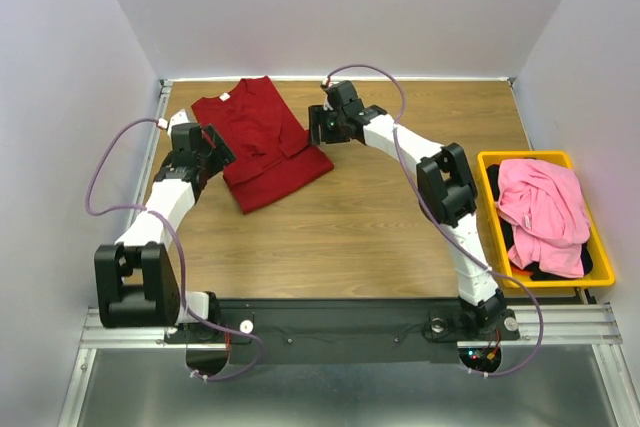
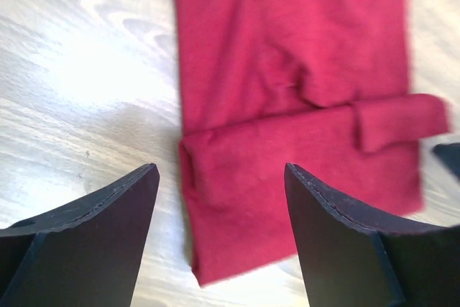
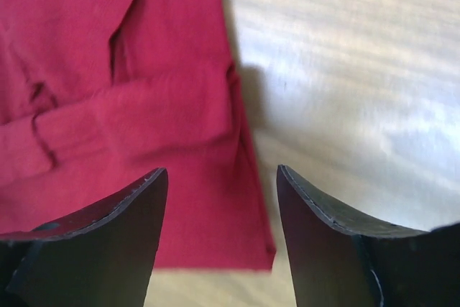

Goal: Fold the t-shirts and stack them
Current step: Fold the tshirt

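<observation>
The dark red t-shirt (image 1: 262, 142) lies flat at the back left of the table, folded into a long strip with its sleeves turned in and a small white label at the neck. My left gripper (image 1: 220, 147) is open over its left edge, and the left wrist view shows the shirt (image 2: 287, 91) between and beyond my fingers (image 2: 108, 228). My right gripper (image 1: 318, 127) is open over the shirt's right edge, and the right wrist view shows a shirt corner (image 3: 144, 106) between the jaws. A pink t-shirt (image 1: 545, 209) lies on a black one (image 1: 545, 269) in the bin.
The yellow plastic bin (image 1: 600, 247) stands at the right edge of the wooden table (image 1: 360, 227). White walls enclose the back and both sides. Purple cables loop off both arms.
</observation>
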Robot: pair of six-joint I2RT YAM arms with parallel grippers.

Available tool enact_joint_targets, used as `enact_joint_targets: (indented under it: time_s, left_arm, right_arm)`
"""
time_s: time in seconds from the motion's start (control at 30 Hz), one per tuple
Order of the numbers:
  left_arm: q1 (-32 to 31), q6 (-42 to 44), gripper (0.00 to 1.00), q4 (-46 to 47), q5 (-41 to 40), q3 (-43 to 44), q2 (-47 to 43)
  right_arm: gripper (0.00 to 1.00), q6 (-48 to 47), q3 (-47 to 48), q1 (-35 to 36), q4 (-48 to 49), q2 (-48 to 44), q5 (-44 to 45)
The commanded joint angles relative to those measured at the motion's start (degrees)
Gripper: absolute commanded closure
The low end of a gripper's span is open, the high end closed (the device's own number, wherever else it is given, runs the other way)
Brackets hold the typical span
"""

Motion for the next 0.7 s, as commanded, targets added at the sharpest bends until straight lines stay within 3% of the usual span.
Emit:
enact_joint_targets:
  time_s: [0.0, 0.17, 0.27, 0.33, 0.37, 0.67]
  left_arm:
    - [-3.54, -1.36, 0.21, -3.21, 0.88, -0.16, -5.26]
    - [-8.55, -4.53, 0.40, -2.78, 0.97, -4.29, -5.28]
    - [-10.49, -5.67, 0.64, -1.55, 0.97, -4.65, -1.94]
    - [-10.75, -6.38, 0.67, -0.58, 0.97, -5.00, 0.78]
    - [-10.75, -6.55, 0.73, -0.32, 0.88, -5.17, 1.49]
    - [-10.84, -8.84, 0.74, 2.32, 0.97, -10.97, 7.90]
  right_arm:
    - [0.37, 2.79, -6.18, -0.23, 2.90, -8.30, -0.77]
    - [0.51, 2.44, -10.94, -0.23, 4.12, -10.41, -3.05]
    - [0.66, 2.44, -12.70, -0.32, 5.53, -10.50, -5.25]
    - [0.69, 2.62, -13.58, -0.32, 6.32, -10.15, -6.39]
    - [0.69, 2.79, -13.94, -0.32, 6.59, -9.97, -6.83]
    - [0.72, 5.43, -23.51, -3.04, 9.05, -7.69, -8.59]
